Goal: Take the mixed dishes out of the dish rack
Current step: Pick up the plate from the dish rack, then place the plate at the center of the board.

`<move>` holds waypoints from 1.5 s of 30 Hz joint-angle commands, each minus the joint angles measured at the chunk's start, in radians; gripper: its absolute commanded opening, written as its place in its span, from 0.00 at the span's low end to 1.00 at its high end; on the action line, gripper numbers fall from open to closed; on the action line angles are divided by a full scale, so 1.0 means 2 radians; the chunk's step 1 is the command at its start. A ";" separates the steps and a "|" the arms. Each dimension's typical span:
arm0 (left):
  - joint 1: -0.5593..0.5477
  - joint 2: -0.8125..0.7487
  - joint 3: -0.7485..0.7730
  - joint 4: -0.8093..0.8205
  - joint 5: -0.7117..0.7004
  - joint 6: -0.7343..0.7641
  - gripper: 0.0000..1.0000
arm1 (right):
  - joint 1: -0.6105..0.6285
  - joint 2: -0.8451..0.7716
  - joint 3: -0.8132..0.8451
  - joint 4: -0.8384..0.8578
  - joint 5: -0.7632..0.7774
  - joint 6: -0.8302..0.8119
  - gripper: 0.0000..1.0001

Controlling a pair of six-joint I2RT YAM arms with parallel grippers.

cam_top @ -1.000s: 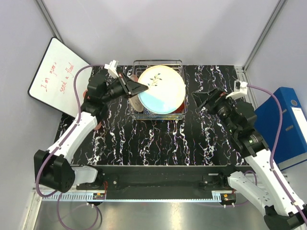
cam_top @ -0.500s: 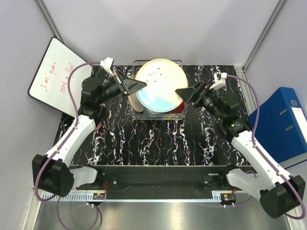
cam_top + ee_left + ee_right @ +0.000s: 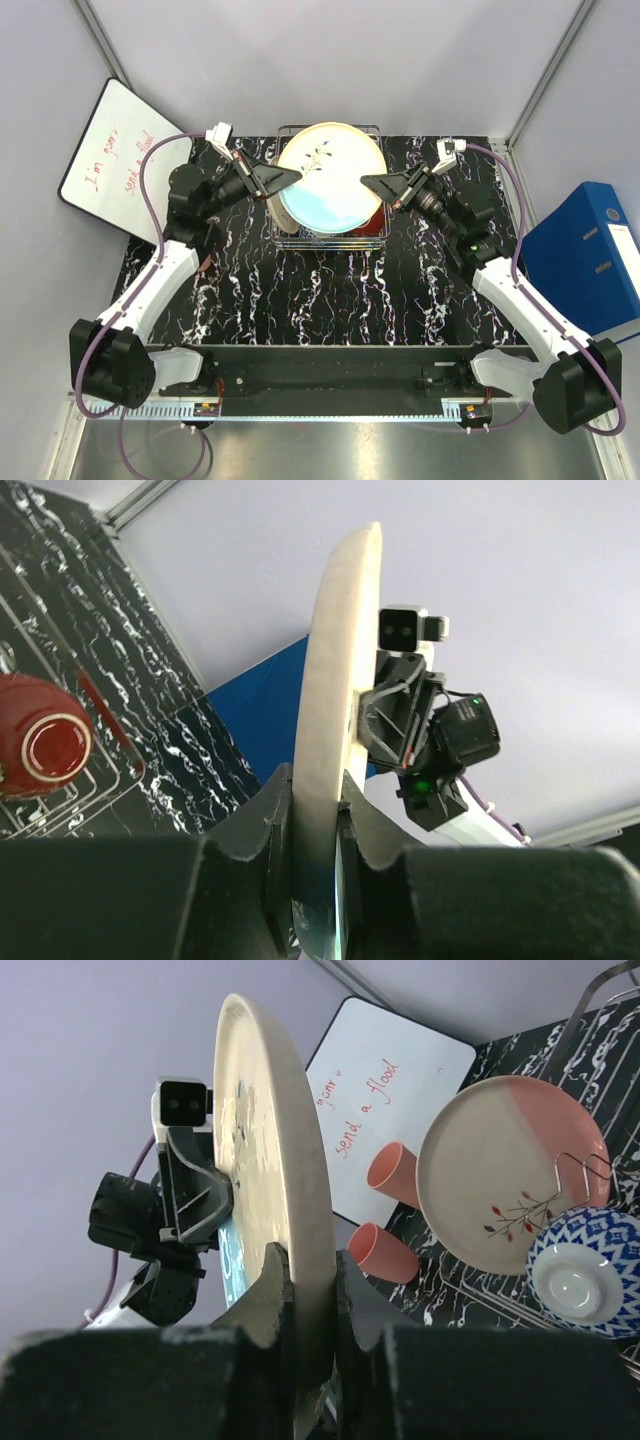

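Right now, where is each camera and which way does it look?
Top: above, behind the arms, looking down on table, rack, both arms.
Left wrist: on the left arm, looking right past its fingers and the edge-on blue plate to the right gripper.
Right wrist: on the right arm, looking left past its fingers to the left gripper, pink plate, cups.
Shared: both wrist views show the blue plate, pinched by both grippers.

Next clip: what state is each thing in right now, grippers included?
Blue-edged plate: held tilted over rack.
Left gripper: shut on its rim.
Right gripper: shut on opposite rim.
Pink-edged plate: standing in rack.
Patterned bowl: upside down in rack.
Red bowl: upside down in rack.
Cups: outside rack, by whiteboard.
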State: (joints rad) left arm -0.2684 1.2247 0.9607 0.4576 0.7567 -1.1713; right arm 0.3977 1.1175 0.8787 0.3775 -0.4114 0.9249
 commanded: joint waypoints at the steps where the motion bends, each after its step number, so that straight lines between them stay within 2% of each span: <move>1: -0.018 -0.003 0.026 0.080 0.030 -0.019 0.00 | 0.007 0.012 0.012 0.000 -0.015 -0.039 0.00; 3: -0.018 0.006 0.039 0.072 0.031 -0.011 0.00 | 0.007 0.007 0.015 -0.006 -0.021 -0.047 0.00; 5: -0.018 0.015 0.058 0.043 0.031 0.003 0.14 | 0.007 0.000 0.016 -0.024 -0.015 -0.051 0.00; 6: -0.018 0.020 0.064 0.040 0.035 0.004 0.24 | 0.007 -0.008 0.019 -0.032 -0.010 -0.060 0.00; 7: -0.018 0.030 0.068 0.039 0.036 0.004 0.40 | 0.007 -0.011 0.019 -0.045 -0.007 -0.064 0.00; 8: -0.018 0.035 0.076 0.038 0.035 0.002 0.65 | 0.007 -0.017 0.020 -0.050 -0.007 -0.066 0.00; 11: -0.018 0.055 0.092 0.025 0.029 0.000 0.85 | 0.007 -0.027 0.025 -0.071 -0.003 -0.078 0.00; 14: -0.016 0.070 0.103 0.017 0.023 -0.005 0.99 | 0.006 -0.037 0.028 -0.087 0.004 -0.093 0.00; 19: 0.013 0.076 0.123 -0.012 0.003 -0.006 0.99 | -0.009 -0.065 0.028 -0.121 0.045 -0.096 0.00; 25: 0.109 0.068 0.112 -0.046 -0.021 -0.016 0.99 | -0.073 -0.089 0.037 -0.143 0.072 -0.067 0.00; 27: 0.133 0.061 0.092 -0.031 -0.026 -0.031 0.99 | -0.101 -0.092 0.043 -0.147 0.087 -0.050 0.00; 30: 0.133 0.034 0.050 -0.035 -0.054 -0.030 0.99 | -0.148 -0.083 0.061 -0.160 0.116 -0.023 0.00; 33: 0.127 0.011 0.038 -0.100 -0.078 0.012 0.99 | -0.194 -0.055 0.076 -0.166 0.131 0.019 0.00; 34: 0.124 -0.012 0.024 -0.108 -0.084 0.031 0.99 | -0.230 -0.045 0.081 -0.166 0.131 0.029 0.00; 37: 0.112 -0.067 -0.007 -0.154 -0.121 0.068 0.99 | -0.264 0.010 0.100 -0.166 0.147 0.058 0.00; 40: 0.098 -0.120 -0.041 -0.174 -0.153 0.079 0.99 | -0.275 0.069 0.130 -0.160 0.160 0.055 0.00; 45: 0.081 -0.128 -0.048 -0.224 -0.155 0.105 0.99 | -0.279 0.161 0.189 -0.151 0.153 0.037 0.00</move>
State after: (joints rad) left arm -0.0891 0.9680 0.8822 0.0780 0.4961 -1.0378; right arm -0.1677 1.3655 1.1236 -0.0948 -0.0830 0.9672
